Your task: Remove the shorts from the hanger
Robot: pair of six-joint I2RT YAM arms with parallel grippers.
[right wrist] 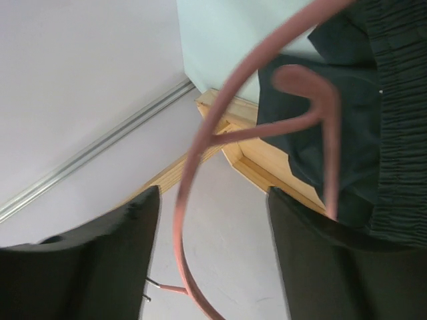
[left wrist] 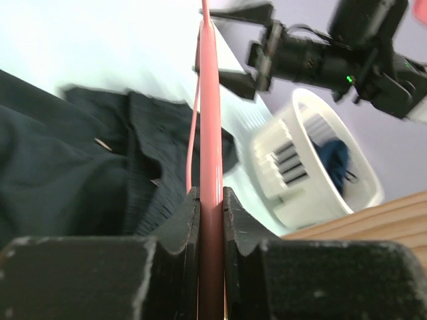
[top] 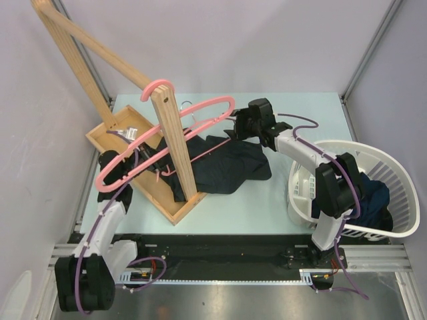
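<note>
The pink hanger (left wrist: 211,100) is clamped by the left end effector (left wrist: 211,197), with the shorts (top: 230,167) already off it; the right end effector (right wrist: 212,200) is spread around its tip.

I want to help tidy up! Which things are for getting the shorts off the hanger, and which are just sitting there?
For the job: pink hanger, dark shorts, left claw, right claw.
Just sitting there: wooden stand, white basket.
</note>
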